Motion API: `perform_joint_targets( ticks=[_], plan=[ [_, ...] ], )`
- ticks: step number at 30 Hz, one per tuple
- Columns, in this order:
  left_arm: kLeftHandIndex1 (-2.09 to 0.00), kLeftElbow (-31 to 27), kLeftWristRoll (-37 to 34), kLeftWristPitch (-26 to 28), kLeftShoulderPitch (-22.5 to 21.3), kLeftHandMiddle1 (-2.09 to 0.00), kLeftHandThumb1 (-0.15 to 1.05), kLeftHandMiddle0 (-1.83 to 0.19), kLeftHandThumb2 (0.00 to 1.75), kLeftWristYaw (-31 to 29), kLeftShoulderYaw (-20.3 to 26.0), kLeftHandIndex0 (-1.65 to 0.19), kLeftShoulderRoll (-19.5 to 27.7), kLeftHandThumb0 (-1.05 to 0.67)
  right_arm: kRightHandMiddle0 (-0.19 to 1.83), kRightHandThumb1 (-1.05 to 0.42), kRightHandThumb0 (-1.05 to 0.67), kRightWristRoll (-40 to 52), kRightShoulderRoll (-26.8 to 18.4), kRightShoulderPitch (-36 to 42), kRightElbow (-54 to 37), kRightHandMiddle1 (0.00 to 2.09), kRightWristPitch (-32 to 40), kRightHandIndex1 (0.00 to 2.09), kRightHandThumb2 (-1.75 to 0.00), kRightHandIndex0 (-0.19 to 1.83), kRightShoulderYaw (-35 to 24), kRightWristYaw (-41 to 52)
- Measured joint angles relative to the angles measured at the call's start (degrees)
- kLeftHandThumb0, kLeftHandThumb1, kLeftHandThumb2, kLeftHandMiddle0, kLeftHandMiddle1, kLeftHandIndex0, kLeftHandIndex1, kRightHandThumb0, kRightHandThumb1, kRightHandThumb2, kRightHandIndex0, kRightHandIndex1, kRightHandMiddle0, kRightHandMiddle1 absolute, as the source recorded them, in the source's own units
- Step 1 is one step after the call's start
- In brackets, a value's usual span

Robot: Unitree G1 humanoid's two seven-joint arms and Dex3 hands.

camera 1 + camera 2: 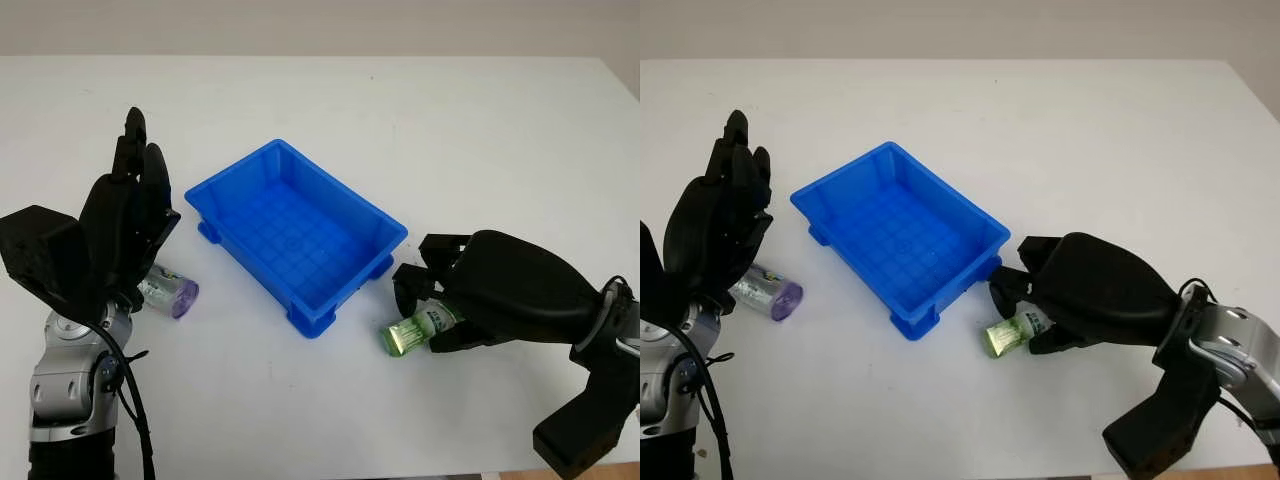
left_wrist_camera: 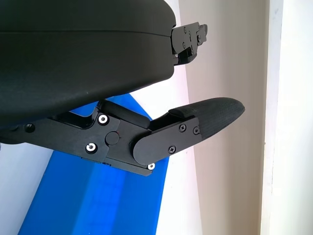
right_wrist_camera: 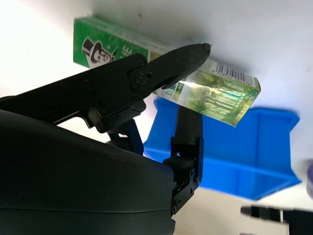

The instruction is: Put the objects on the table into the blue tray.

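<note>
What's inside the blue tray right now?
The blue tray holds nothing; its gridded floor shows bare. The green box in the right hand is outside it, on the table; its near wall hides a floor strip.

Not much going on besides the main stuff, honestly. There's the white desk (image 1: 420, 120), plain and smooth, running across pretty much the whole head camera view. Its far edge sits near the top of the picture, and behind that edge there's a strip of pale beige-grey wall (image 1: 320, 25). On the right the desk's corner looks rounded, with a bit of that same pale background past it. A sliver of brownish floor (image 1: 560, 472) peeks out at the bottom right, past the near edge.
</note>
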Motion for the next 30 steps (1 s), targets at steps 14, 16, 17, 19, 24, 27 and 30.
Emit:
perform_joint_targets(
  ticks=[14,16,17,19,24,27,30],
  plan=[
    [0.00,0.1,0.0,-0.1,-0.1,0.00,1.05,0.19,0.77,-0.5,0.0,0.19,0.0,-0.70,0.44,-1.01,-0.45,39.0,-3.2,-2.2,-10.2,2.09,26.0,2.09,-0.05,0.67,-0.6,25.6],
    [0.00,0.2,0.0,-0.3,-0.1,0.00,1.05,0.19,0.77,-0.6,0.0,0.19,0.0,-0.70,0.43,-1.00,-0.43,46.6,-4.9,-3.6,-13.4,2.09,33.6,2.09,-0.05,0.66,-2.4,30.6],
    [0.00,0.2,0.0,-0.4,-0.1,0.00,1.05,0.19,0.77,-0.6,0.0,0.19,0.0,-0.70,0.43,-1.00,-0.43,49.4,-5.1,-4.8,-14.2,2.09,36.1,2.09,-0.05,0.66,-3.1,32.2],
    [0.00,0.3,0.0,-0.4,-0.1,0.00,1.05,0.19,0.78,-0.6,0.0,0.19,0.0,-0.69,0.41,-1.00,-0.43,53.9,-5.2,-7.3,-14.9,2.09,40.6,2.09,-0.05,0.60,-4.2,34.5],
    [0.00,0.5,0.0,-0.3,-0.2,0.00,1.05,0.19,0.76,-0.1,0.0,0.19,0.0,-0.71,0.40,-0.98,-0.41,59.0,-1.7,-14.4,-12.0,2.09,44.8,2.09,-0.05,0.60,-5.0,35.7],
    [0.00,0.5,0.1,-0.3,-0.3,0.00,1.05,0.19,0.76,0.3,-0.2,0.19,-0.2,-0.72,0.47,-0.98,-0.42,56.6,2.4,-19.5,-8.8,2.09,46.0,2.09,-0.05,0.69,-4.8,31.5],
    [0.00,0.5,0.1,-0.3,-0.3,0.00,1.05,0.19,0.75,0.6,-0.6,0.19,-0.4,-0.72,0.53,-1.00,-0.44,52.5,8.1,-23.7,-4.4,2.09,44.1,2.09,-0.06,0.77,-3.9,26.2]
  ],
)
